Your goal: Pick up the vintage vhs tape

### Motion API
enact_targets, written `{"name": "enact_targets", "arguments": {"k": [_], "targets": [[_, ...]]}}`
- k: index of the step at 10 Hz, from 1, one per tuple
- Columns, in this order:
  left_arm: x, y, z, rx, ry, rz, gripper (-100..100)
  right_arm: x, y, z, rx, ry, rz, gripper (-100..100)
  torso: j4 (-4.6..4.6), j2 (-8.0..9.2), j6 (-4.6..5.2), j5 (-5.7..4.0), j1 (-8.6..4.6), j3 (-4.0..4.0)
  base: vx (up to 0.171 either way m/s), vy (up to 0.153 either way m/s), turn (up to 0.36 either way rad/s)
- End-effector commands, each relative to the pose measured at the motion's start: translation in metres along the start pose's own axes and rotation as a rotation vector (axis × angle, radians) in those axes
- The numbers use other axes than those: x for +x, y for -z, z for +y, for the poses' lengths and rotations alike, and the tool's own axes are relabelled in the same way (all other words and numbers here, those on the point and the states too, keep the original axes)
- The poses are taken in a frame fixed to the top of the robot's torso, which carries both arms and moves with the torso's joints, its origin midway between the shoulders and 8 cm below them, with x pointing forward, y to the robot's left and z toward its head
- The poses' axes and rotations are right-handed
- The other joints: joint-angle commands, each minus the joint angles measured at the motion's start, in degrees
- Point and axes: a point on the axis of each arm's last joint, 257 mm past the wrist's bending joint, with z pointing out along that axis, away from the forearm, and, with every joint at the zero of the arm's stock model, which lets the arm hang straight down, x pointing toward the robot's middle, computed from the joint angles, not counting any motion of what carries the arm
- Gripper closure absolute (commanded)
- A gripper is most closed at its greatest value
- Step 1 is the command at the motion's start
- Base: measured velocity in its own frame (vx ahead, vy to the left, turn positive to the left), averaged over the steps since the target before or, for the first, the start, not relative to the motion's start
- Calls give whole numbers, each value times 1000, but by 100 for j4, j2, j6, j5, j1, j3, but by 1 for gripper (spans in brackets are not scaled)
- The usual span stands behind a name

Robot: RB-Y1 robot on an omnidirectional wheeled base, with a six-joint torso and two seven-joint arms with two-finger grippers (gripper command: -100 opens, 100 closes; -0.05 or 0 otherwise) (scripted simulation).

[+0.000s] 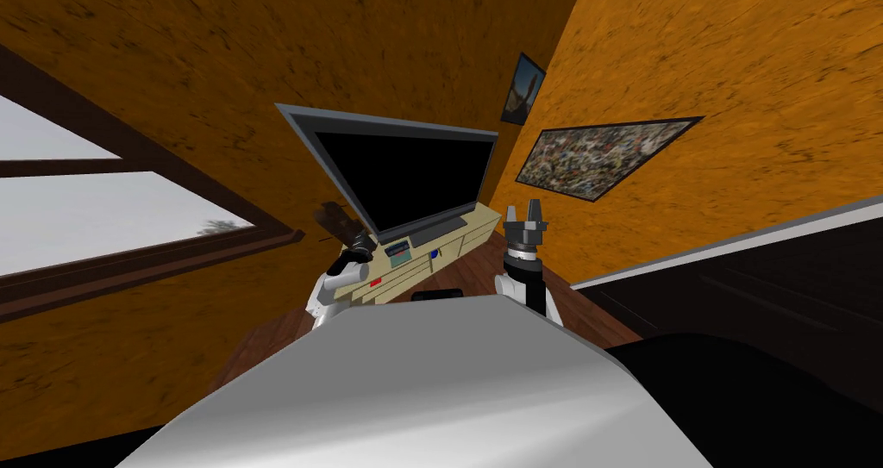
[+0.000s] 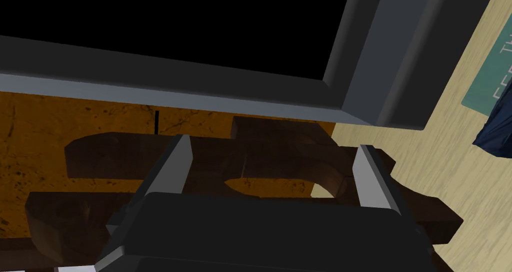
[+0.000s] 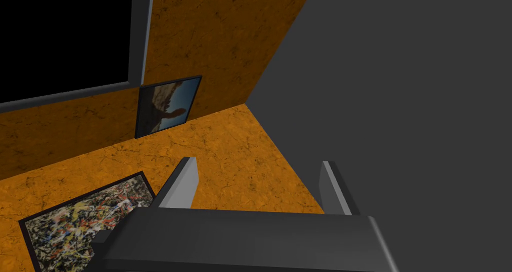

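Head view, left to right: left gripper (image 2: 273, 144), fingers spread, aimed at dark brown carved wooden ornament (image 2: 115, 156) below grey-framed black television (image 1: 405, 174). Probably the wrong target. Flat teal case with white lettering (image 2: 492, 68), likely the tape, lies on pale wooden desk (image 2: 440, 149), well apart, past the screen's corner. Best to lift clear, shift right, then close squarely across the case's narrow sides. Right gripper (image 1: 524, 207) raised, spread, holding nothing.

TV (image 1: 405, 174) on pale cabinet (image 1: 479, 223) | dk wood ornament (image 2: 280, 151) by TV corner | abstract pic (image 1: 604, 155), orange wall (image 1: 742, 49)
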Motion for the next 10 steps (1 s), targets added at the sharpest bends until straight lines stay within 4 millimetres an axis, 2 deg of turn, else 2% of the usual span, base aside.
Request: {"name": "enact_targets", "arguments": {"k": [1, 2, 3, 4, 5, 7, 8, 10], "targets": [[-12, -5, 10, -48, 8, -25, -100, 0, 0, 0, 0, 0, 0, 0, 0, 0, 0, 0, 0, 0, 2, -4, -83], [-13, -4, 13, -60, 8, -28, -100, 0, 0, 0, 0, 0, 0, 0, 0, 0, -3, 0, 2, 0, 2, -2, 17], [-26, -10, 23, -104, 22, -61, -100, 0, 0, 0, 0, 0, 0, 0, 0, 1, -5, 0, 3, 1, 5, -9, -167], [-28, -9, 29, -126, 23, -68, -100, 0, 0, 0, 0, 0, 0, 0, 0, -1, 0, 0, 1, 0, 4, -4, -94], [-40, -14, 35, -154, 37, -95, -100, 0, 0, 0, 0, 0, 0, 0, 0, -1, -4, 0, 2, 0, 7, -10, -143], [-43, -12, 44, -192, 38, -107, -100, 0, 0, 0, 0, 0, 0, 0, 0, -1, -4, 0, 1, -1, 3, -3, -47], [-55, -15, 52, -227, 52, -136, -100, 0, 0, 0, 0, 0, 0, 0, 0, 0, -5, 0, 2, 0, 7, -10, -173], [-57, -13, 60, -258, 53, -145, -100, 0, 0, 0, 0, 0, 0, 0, 0, -1, -5, 0, 1, -1, 6, -4, -36]]}}
